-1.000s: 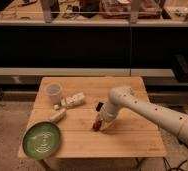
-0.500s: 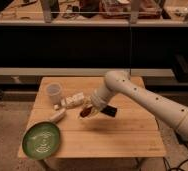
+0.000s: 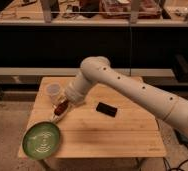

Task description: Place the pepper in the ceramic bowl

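Camera view: the gripper (image 3: 64, 106) sits left of centre in the frame, over the left part of the table (image 3: 122, 132), at the end of the white arm (image 3: 137, 87) reaching in from the right. It pinches the pepper (image 3: 62, 107) — a dark reddish pod held above the wood. The bowl (image 3: 41, 140) rests at lower left on the table's corner, just below the pepper. A white cup (image 3: 52, 92) stands just above the gripper; a black slab (image 3: 106, 108) lies near centre — apart from both.
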You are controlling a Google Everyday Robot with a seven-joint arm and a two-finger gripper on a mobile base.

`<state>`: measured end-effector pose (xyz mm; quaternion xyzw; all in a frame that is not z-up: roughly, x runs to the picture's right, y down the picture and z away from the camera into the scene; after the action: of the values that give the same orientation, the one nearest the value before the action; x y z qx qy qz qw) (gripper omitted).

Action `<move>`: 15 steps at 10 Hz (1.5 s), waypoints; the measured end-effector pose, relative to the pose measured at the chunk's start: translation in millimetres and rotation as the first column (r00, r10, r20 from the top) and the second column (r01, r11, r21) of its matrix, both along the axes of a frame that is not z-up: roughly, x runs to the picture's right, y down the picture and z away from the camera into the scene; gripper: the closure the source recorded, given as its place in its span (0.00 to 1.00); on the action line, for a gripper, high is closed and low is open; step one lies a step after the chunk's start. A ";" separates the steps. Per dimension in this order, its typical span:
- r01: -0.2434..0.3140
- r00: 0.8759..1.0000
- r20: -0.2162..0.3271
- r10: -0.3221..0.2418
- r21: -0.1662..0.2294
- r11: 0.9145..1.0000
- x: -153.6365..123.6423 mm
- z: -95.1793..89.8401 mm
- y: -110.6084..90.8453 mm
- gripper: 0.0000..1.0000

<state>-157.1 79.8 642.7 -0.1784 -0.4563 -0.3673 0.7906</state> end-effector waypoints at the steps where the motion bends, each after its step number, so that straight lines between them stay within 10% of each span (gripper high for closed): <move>1: 0.033 0.999 0.024 -0.033 0.002 0.999 -17.1 -5.8 5.8 0.62; 4: 0.159 0.987 0.039 -0.158 -0.030 0.987 -68.2 7.4 36.6 0.62; 8: 0.297 0.955 0.032 -0.295 -0.118 0.948 -83.7 40.5 88.5 0.58; 12: 0.393 0.918 0.098 -0.383 -0.110 0.913 -83.2 43.4 102.0 0.22; 15: 0.416 0.906 0.125 -0.403 -0.097 0.904 -87.3 43.2 101.7 0.20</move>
<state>-244.4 181.5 685.9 -0.2991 -0.4700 -0.5053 0.6590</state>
